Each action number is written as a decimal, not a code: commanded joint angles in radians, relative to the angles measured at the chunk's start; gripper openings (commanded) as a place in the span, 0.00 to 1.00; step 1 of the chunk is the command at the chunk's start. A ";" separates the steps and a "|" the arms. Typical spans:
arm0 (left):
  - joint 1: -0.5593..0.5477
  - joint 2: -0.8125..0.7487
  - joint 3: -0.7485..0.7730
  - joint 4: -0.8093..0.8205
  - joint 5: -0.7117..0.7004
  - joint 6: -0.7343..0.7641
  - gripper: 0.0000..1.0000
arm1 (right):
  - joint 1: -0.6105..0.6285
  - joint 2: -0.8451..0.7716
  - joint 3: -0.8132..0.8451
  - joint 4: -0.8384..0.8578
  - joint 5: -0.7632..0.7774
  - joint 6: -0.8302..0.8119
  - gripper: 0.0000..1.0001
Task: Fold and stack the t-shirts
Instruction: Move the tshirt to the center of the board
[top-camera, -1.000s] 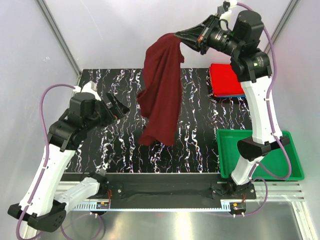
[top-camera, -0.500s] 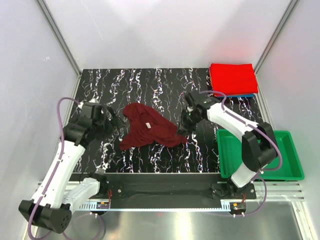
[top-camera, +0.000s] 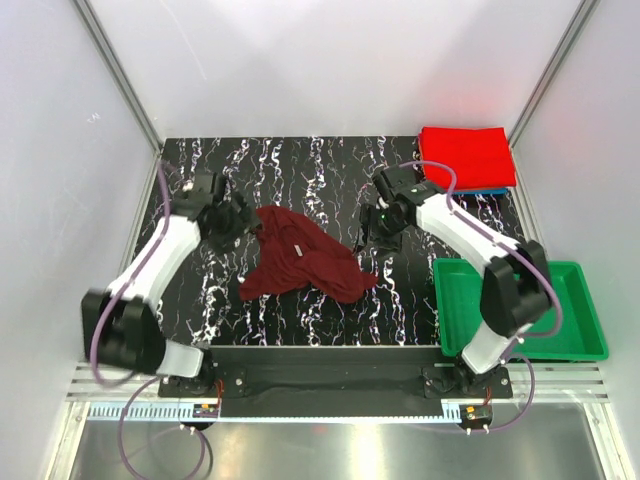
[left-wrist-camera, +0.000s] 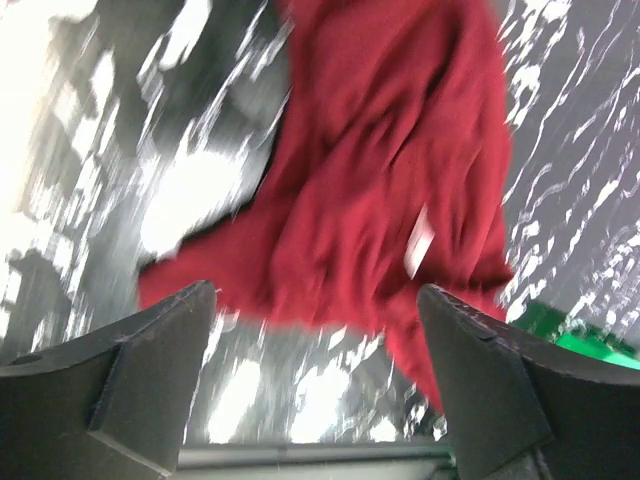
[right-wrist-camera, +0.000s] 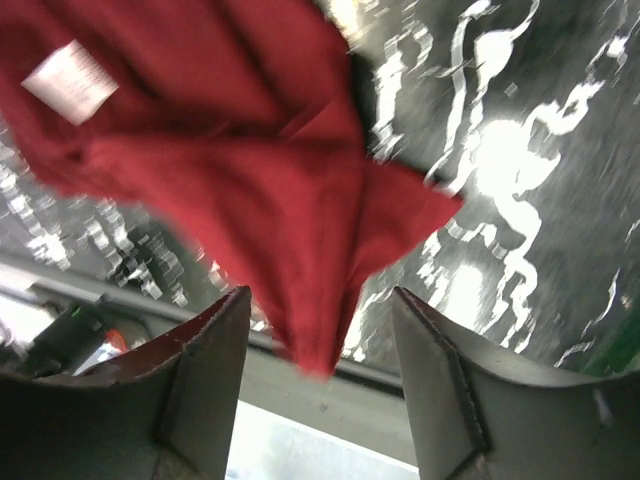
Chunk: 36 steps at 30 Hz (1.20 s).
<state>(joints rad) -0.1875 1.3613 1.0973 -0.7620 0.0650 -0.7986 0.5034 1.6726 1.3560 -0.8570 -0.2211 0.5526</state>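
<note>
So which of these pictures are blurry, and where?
Top external: evenly lit and sharp, the maroon shirt crisp, only the left arm smeared. Left wrist: heavy motion blur over shirt and marbled table, its own fingers sharp. Right wrist: milder blur, bright glare on the table's white veins.

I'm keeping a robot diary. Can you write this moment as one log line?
maroon t-shirt: crumpled on table | red t-shirt: folded, far right corner | left gripper: open, empty | right gripper: open, empty
</note>
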 joint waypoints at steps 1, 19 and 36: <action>0.006 0.171 0.146 0.101 0.022 0.125 0.86 | -0.029 0.081 0.019 0.036 -0.014 -0.057 0.63; 0.051 0.588 0.432 0.128 0.256 0.249 0.69 | -0.063 0.312 0.020 0.223 -0.213 -0.051 0.58; 0.033 0.556 0.532 0.027 0.168 0.201 0.65 | -0.063 0.277 0.089 0.141 -0.112 -0.029 0.52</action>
<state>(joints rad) -0.1440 1.9713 1.5894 -0.7197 0.2584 -0.5728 0.4385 2.0151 1.3952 -0.6968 -0.3759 0.5156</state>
